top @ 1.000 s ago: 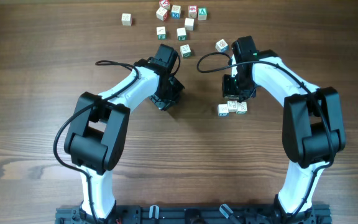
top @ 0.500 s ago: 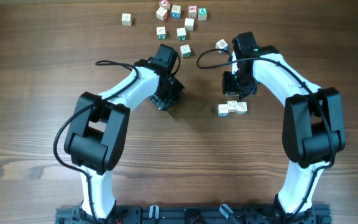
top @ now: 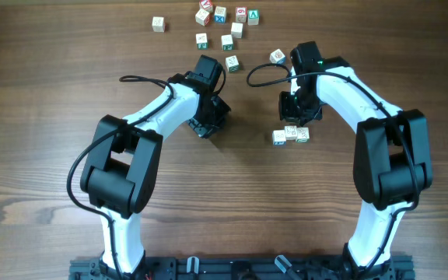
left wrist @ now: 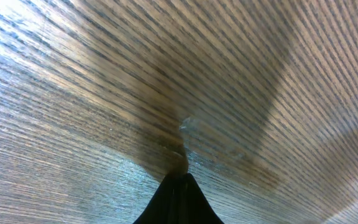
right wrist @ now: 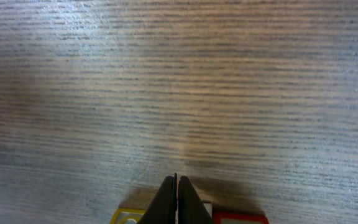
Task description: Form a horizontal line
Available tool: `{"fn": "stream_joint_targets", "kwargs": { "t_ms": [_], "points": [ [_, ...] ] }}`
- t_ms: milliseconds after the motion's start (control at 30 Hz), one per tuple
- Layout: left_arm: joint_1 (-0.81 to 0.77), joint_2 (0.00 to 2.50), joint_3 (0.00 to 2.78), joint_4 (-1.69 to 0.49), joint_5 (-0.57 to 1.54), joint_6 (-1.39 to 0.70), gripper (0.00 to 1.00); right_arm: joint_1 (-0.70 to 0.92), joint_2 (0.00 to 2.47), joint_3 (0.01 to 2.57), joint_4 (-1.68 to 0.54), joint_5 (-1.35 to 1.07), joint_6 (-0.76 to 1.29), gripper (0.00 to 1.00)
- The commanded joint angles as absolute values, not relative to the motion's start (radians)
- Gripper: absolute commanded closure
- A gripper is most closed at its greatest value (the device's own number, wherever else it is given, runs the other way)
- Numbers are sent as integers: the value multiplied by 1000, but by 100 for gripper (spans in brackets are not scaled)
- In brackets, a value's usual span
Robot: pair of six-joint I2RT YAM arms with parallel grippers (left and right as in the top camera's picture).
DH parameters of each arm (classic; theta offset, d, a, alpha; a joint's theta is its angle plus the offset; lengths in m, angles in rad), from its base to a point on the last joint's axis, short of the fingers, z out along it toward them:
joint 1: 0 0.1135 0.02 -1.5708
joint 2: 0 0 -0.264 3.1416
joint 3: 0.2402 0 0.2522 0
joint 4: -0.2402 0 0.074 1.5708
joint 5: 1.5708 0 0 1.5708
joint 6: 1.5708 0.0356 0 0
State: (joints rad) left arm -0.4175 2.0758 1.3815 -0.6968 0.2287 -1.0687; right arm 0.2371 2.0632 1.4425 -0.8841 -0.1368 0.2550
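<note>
A horizontal line (top: 291, 134) of three small pale letter cubes lies touching side to side on the wood table, just below my right gripper (top: 297, 115). That gripper is shut with nothing in it; in the right wrist view its closed tips (right wrist: 176, 180) hang over the row, whose yellow-edged cube (right wrist: 128, 217) and red-edged cube (right wrist: 241, 218) show at the bottom. My left gripper (top: 208, 124) is shut and empty near the table's middle, its tips (left wrist: 180, 177) close to bare wood.
Several loose letter cubes (top: 224, 23) lie scattered at the far edge. One stray cube (top: 278, 56) sits beside the right arm, another (top: 232, 63) beside the left arm, and one (top: 158, 24) far left.
The right gripper has stayed in about the same place by the row; the three cubes still show fully. The left arm has not moved.
</note>
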Motion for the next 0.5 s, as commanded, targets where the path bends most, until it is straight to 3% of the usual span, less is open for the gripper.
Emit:
{"fn": "stream_joint_targets", "kwargs": {
  "t_ms": [0,467],
  "points": [
    [-406,2126,1345,-723,128,-1081,96,238,2078,1460,-899,-126,236,95],
    [-406,2126,1345,-723,128,-1081,96,238,2078,1460,-924,-126,236,96]
  ]
}}
